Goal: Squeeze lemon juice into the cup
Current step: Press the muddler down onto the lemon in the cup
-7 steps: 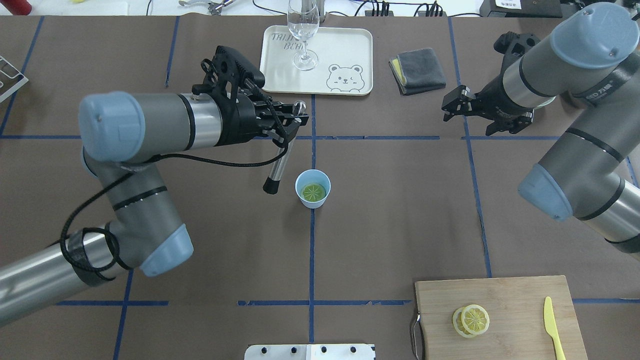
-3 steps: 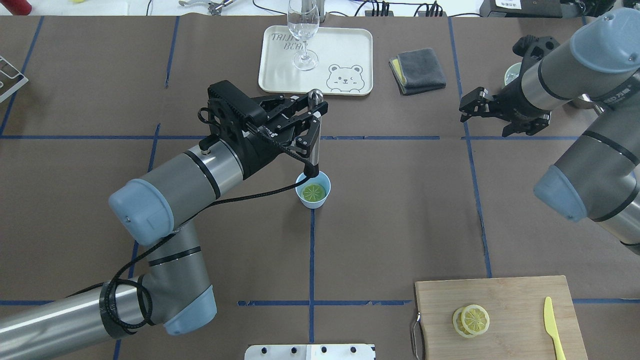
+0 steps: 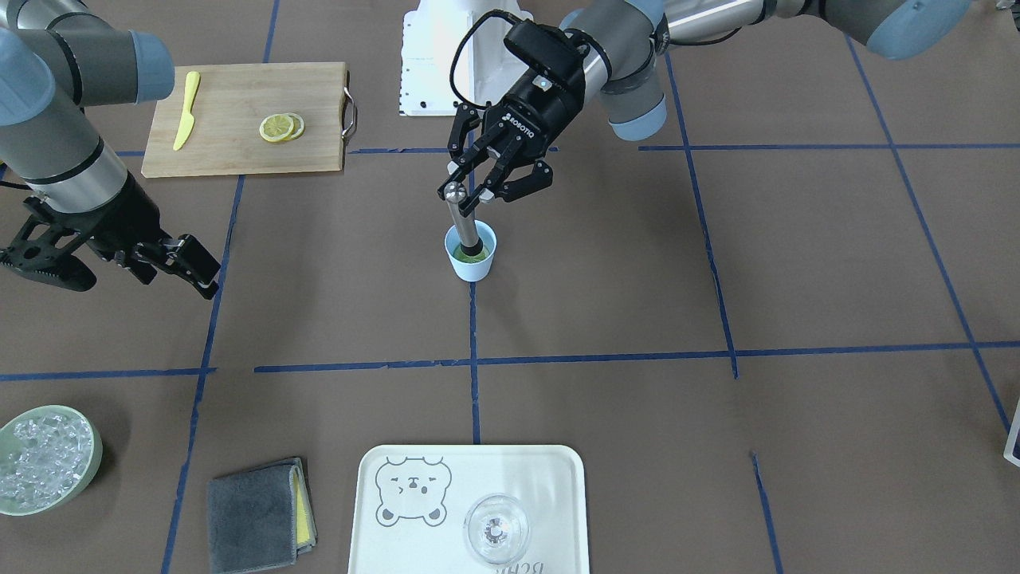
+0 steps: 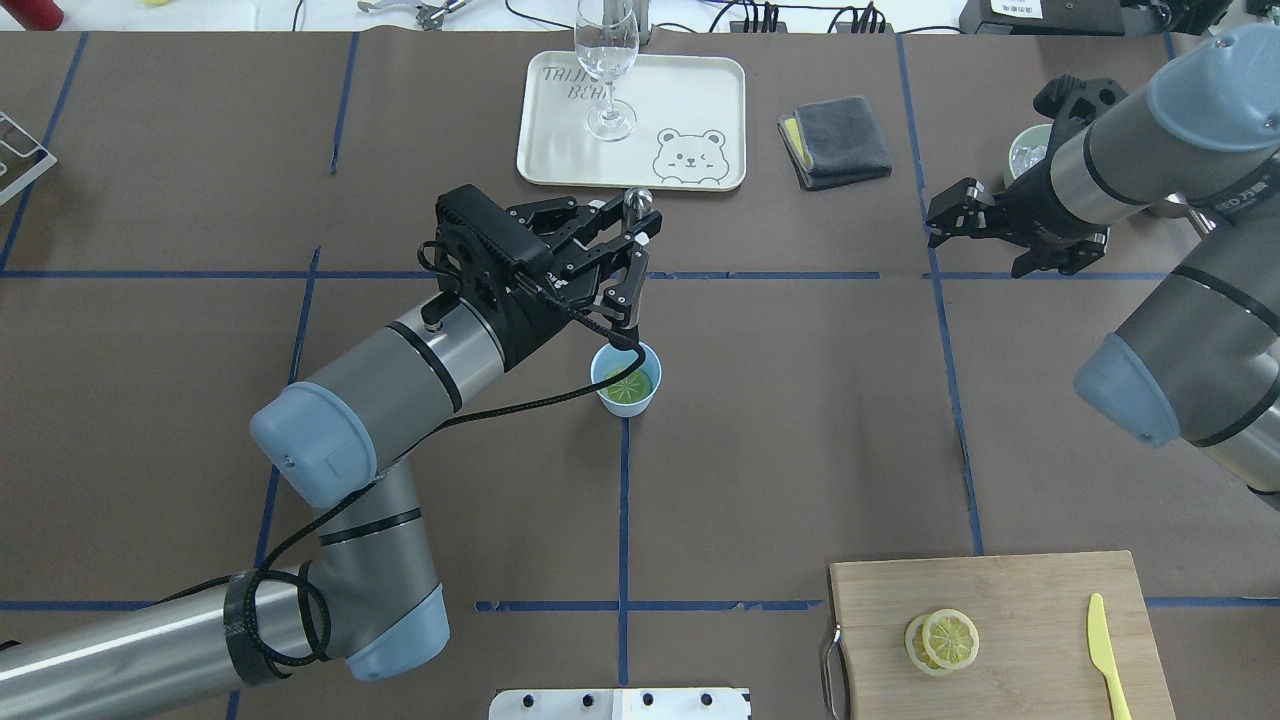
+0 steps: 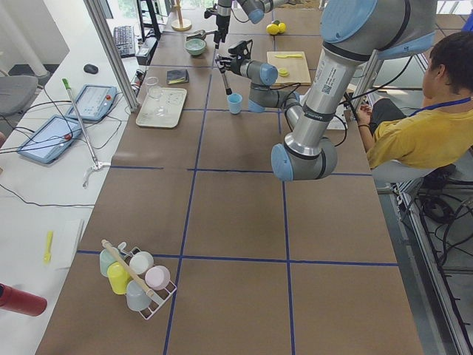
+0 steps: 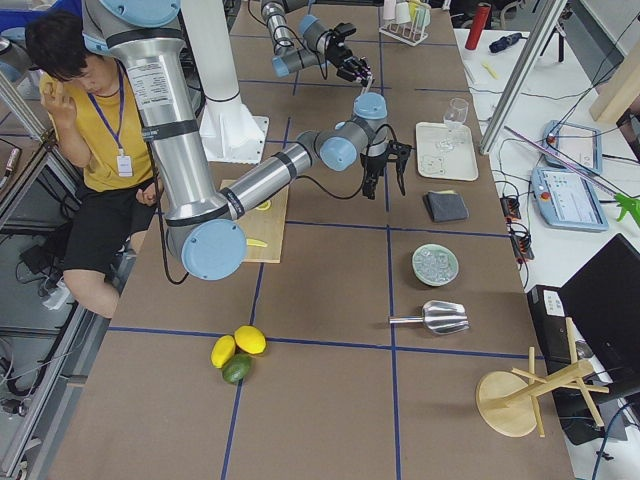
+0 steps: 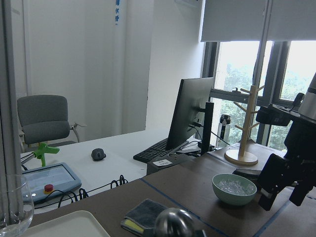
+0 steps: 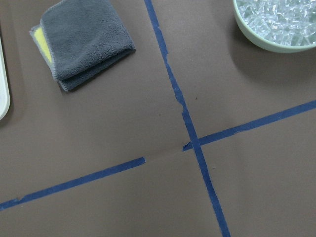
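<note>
The light-blue cup [image 4: 627,392] stands mid-table, and the lemon slice [image 4: 630,385] lies flat inside it. My left gripper [image 4: 628,238] is shut on a steel muddler [image 4: 630,290] with a ball top, held nearly upright just above the cup. In the front view the muddler [image 3: 464,217] hovers above the cup [image 3: 472,267] and hides most of the slice. Its tip does not touch the slice. My right gripper [image 4: 1000,240] is open and empty, far to the right.
A cream tray [image 4: 700,90] with a clear glass [image 4: 607,60] sits behind the cup. A grey cloth [image 4: 835,140] and a green bowl of ice [image 4: 1025,150] are at the back right. A wooden board [image 4: 1020,600] holds two overlapping lemon slices [image 4: 942,640] and a yellow knife [image 4: 1108,655].
My left arm swung the muddler from tilted beside the cup to nearly upright, with its tip now just above the cup. My right arm drew back to the right.
</note>
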`<state>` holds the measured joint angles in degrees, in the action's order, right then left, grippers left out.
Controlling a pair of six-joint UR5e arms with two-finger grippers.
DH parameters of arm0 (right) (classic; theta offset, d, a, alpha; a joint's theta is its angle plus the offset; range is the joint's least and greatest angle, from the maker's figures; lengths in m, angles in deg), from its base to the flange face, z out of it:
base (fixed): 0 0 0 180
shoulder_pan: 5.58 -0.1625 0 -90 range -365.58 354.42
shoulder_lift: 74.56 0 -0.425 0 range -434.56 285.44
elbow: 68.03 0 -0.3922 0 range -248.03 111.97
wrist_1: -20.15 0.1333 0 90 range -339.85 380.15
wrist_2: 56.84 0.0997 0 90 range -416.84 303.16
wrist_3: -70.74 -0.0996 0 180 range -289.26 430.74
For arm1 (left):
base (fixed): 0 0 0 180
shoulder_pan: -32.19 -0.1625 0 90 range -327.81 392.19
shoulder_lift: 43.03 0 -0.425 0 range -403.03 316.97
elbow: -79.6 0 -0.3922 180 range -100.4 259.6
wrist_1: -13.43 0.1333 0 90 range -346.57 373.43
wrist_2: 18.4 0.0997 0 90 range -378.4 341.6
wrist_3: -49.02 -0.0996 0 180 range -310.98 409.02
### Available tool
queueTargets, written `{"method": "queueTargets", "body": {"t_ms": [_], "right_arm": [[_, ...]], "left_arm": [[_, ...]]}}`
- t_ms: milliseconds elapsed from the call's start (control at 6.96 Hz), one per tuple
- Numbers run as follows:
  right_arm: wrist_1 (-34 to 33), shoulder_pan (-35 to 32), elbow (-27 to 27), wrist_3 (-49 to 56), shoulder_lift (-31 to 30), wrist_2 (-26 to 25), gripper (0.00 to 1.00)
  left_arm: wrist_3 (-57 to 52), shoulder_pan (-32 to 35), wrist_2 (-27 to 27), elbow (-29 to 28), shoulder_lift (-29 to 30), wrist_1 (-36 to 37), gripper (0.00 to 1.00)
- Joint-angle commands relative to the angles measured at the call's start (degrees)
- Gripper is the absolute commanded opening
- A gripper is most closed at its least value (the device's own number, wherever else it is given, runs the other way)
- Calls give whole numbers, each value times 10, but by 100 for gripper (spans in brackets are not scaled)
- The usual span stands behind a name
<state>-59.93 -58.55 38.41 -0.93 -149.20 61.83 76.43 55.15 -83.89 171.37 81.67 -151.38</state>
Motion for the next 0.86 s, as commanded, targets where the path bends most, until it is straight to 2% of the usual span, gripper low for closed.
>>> {"method": "queueTargets", "body": {"t_ms": [0,718], "right_arm": [[0,0,0,0,-1,1,100],[0,-1,0,0,-2,3,100]], "left_arm": [[-1,-4,0,-18,0,-19,0],[-2,-32,1,-29,-6,-31,0]]}}
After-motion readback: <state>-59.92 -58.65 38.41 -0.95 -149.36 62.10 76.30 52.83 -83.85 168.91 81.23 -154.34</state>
